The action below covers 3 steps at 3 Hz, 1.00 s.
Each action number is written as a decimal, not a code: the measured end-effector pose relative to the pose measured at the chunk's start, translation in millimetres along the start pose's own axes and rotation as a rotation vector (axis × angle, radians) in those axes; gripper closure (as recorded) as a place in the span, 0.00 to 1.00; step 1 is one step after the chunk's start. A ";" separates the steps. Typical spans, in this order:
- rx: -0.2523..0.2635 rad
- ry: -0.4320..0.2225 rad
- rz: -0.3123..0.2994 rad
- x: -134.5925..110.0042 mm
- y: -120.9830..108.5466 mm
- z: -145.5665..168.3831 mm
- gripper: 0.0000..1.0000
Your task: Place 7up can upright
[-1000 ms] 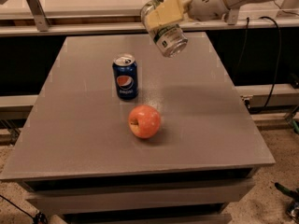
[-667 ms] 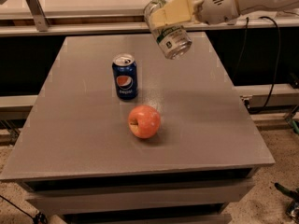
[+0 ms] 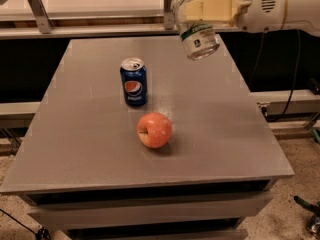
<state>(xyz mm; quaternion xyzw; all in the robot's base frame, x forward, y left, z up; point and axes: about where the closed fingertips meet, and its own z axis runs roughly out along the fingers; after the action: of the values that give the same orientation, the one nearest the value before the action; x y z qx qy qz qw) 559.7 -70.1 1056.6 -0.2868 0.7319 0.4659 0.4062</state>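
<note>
**A:** Start from the left. What's on the table (image 3: pixel 90 134)?

**B:** A dark blue Pepsi can (image 3: pixel 134 82) stands upright left of centre. A red-orange apple (image 3: pixel 154 130) lies just in front of it, a little to its right. The two are near each other but not touching.

**A:** And the 7up can?

**B:** The 7up can (image 3: pixel 200 41) is in the air over the far right part of the table, well apart from the other two. The end effector (image 3: pixel 192 11) is closed around its upper half, with the pale fingers (image 3: pixel 215 6) pressed on its side. The white arm (image 3: pixel 270 6) reaches in from the right edge.

**A:** Is it upright?

**B:** No, it's tilted, with its lower end swung toward the camera. I can't tell whether that end is the base or the top.

**A:** So what could go wrong?

**B:** Mostly the tilt. If it's let go at that angle, it would land on its rim, tip over and roll, and the right edge of the table is close. Dropped from that height, even a straightened can could bounce and fall over. It might also be the wrong way up, so the wrist would have to turn it first.

**A:** Any risk to the Pepsi can or apple?

**B:** Little, I'd judge, unless the can rolls left.
</note>
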 end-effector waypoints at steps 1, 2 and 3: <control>0.020 -0.053 0.010 -1.9 -4.5 -19.0 1.00; 0.020 -0.053 0.010 -1.9 -4.4 -18.9 1.00; -0.007 -0.076 -0.030 3.0 -5.8 -17.3 1.00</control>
<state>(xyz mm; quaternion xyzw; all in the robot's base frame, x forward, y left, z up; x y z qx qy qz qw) 557.2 -88.3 1055.5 -0.2813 0.7098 0.4730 0.4396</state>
